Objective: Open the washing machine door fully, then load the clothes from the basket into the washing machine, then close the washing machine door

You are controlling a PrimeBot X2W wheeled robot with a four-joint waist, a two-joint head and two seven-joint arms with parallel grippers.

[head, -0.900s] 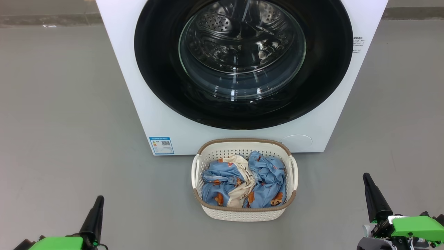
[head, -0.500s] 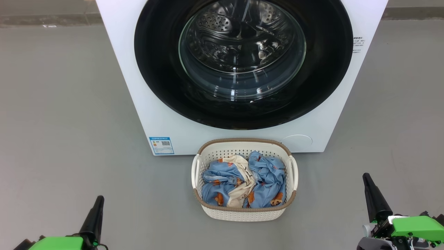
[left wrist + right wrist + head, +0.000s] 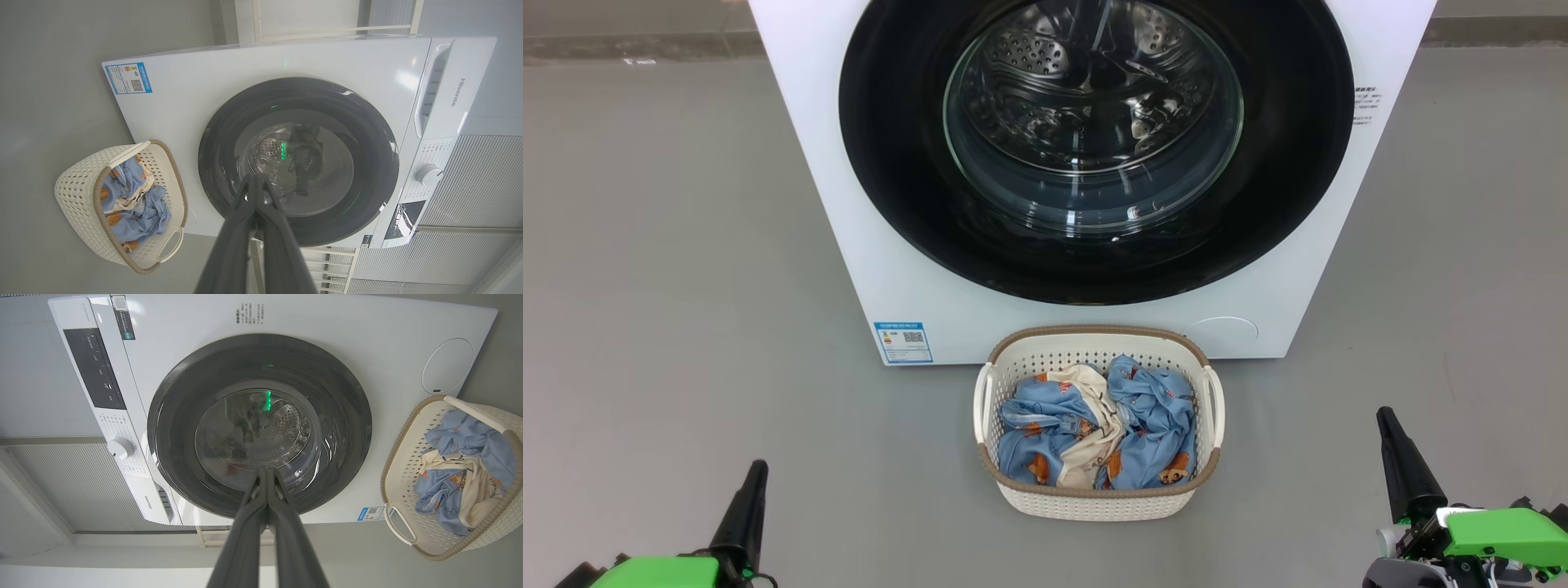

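washing machine [image 3: 882, 269] top cropped, blue label [image 3: 903, 341] print unreadable

The brand name Hisense [image 3: 456, 92] stands in grey letters on the white top panel [image 3: 476, 61] of the washing machine [image 3: 184, 102] — in the left wrist view it runs sideways at about two o'clock from the round door [image 3: 363, 122], and in the right wrist view at about eight o'clock from it. A blue label sticker [image 3: 903, 341] sits on the machine's front, at about seven o'clock from the door in the head view. It bears a QR code [image 3: 913, 336], and its print is too small to read. A block of small dark print [image 3: 1366, 102] at about three o'clock from the door cannot be read either — nor can the markings on the dark control panel [image 3: 92, 367].
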